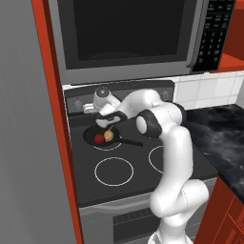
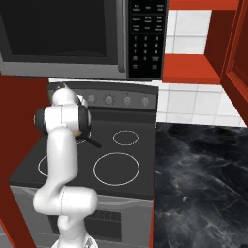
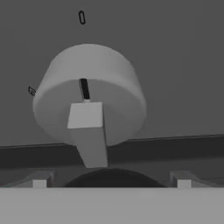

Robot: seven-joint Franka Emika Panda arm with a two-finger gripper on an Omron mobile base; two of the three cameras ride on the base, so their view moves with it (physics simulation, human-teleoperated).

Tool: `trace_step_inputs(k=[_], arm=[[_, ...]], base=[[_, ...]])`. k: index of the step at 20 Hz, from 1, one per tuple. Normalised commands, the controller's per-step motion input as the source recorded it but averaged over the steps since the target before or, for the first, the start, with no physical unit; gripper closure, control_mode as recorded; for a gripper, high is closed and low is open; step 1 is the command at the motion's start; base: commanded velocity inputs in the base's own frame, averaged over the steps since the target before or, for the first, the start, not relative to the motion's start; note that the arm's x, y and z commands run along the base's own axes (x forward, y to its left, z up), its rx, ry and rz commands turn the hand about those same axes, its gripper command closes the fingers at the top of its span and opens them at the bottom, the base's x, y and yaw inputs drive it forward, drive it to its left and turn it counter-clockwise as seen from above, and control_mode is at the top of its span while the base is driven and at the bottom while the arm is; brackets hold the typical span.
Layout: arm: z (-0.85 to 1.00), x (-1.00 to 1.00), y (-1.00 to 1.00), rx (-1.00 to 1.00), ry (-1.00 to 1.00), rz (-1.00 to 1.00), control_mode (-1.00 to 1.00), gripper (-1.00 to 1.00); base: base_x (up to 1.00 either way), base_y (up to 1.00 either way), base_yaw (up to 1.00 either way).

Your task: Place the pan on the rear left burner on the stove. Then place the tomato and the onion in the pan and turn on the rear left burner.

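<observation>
Pan: the pan [image 1: 97,135] sits on the black glass of the stove [image 1: 143,178], over the rear left burner [image 1: 108,146], whose white ring shows only as an arc at the pan's 6 o'clock edge in the left base view.
Handle: long, thin and black, it runs from the pan toward 4 o'clock in the left base view; in the right base view its end [image 2: 95,143] sticks out from behind the arm.
Tomato: the tomato [image 1: 98,138] lies inside the pan, at the onion's 8 o'clock, the two touching or nearly so (too small to tell which).
Onion: the onion [image 1: 109,135] lies inside the pan as well, near its middle.
Gripper: the gripper [image 1: 89,109] is up at the grey back panel [image 2: 121,93], at about 12 o'clock from the pan in the left base view; its jaws stand wide apart, with nothing between the fingertips [image 3: 39,180].
Knob: in the hand view a round grey knob [image 3: 89,94] is close in front of the fingers, its raised grip bar pointing toward 6 o'clock and a dark index line above the bar at 12 o'clock. The fingertips sit low at either side, apart from the knob.
Other knobs: four more knobs [image 2: 127,100] line the panel to the arm's 3 o'clock in the right base view.
Above: a grey microwave [image 2: 72,36] hangs over the stove.
</observation>
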Motion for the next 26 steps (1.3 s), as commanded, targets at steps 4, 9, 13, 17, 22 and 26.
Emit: trace_step_inputs(k=[4, 9, 13, 17, 22, 26], arm=[[0.09, 0.40, 0.01, 0.00, -0.09, 0.00, -1.00, -1.00], [0.16, 0.09, 0.18, 0.00, -0.08, 0.00, -1.00, -1.00], [0.36, 0.11, 0.07, 0.00, -0.07, 0.00, -1.00, -1.00], [0.53, 0.25, 0.06, 0.00, -0.06, 0.00, -1.00, -1.00], [0.58, 0.21, 0.00, 0.00, -0.07, 0.00, -1.00, -1.00], [0.84, 0.00, 0.00, 0.00, -0.07, 0.00, -1.00, -1.00]], base=[[0.00, 0.00, 0.00], [0.00, 0.00, 0.00], [0.00, 0.00, 0.00], [0.00, 0.00, 0.00], [0.00, 0.00, 0.00], [0.00, 0.00, 0.00]])
